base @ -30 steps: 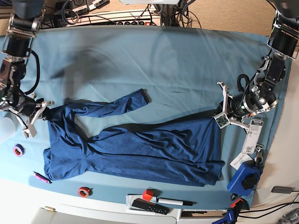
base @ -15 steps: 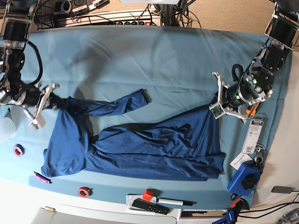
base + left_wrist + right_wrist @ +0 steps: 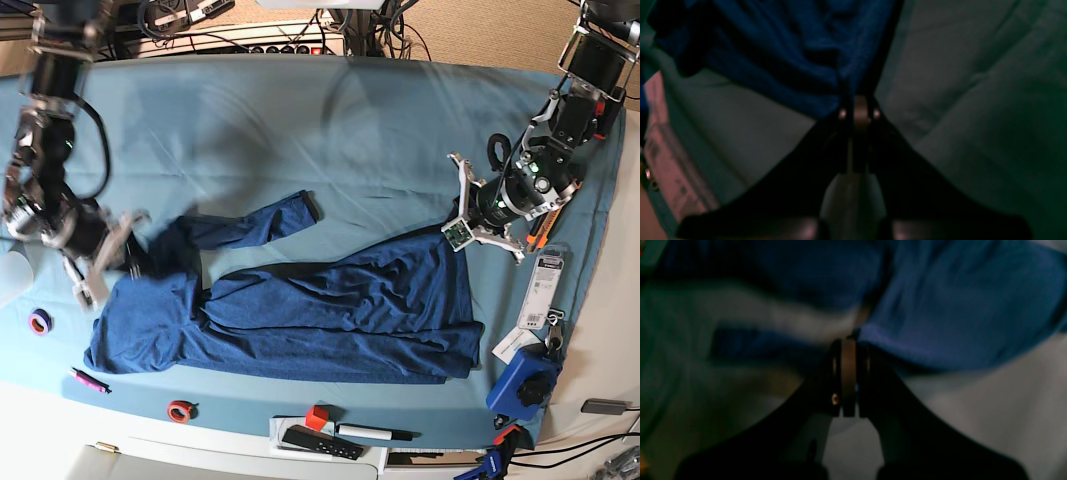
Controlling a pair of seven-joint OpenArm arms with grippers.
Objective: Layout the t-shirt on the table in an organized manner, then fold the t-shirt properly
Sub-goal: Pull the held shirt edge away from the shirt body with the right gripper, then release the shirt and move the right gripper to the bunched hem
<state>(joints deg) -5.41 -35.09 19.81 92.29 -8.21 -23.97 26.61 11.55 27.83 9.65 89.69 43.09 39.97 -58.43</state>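
Note:
The dark navy t-shirt (image 3: 330, 310) lies lengthwise across the front half of the teal table (image 3: 330, 140), wrinkled, with one long sleeve (image 3: 260, 222) angled toward the back. My left gripper (image 3: 453, 232), at the base view's right, is shut on the shirt's upper right corner; in the left wrist view the gripper (image 3: 857, 103) pinches blue cloth (image 3: 790, 50). My right gripper (image 3: 137, 262), at the base view's left, is shut on the shirt's left end; in the right wrist view the gripper (image 3: 850, 340) pinches a blue fold (image 3: 957, 316), slightly blurred.
Along the front edge lie a purple tape roll (image 3: 39, 322), a pink marker (image 3: 88, 380), a red tape roll (image 3: 180, 410), a red cube (image 3: 317, 417), a black remote (image 3: 320, 441) and a pen (image 3: 375, 432). A blue device (image 3: 525, 385) and tags (image 3: 543, 290) sit at the right.
My right gripper has moved a little rightward and up, dragging the shirt's left end with it. My left gripper has shifted slightly back and left, still holding the corner.

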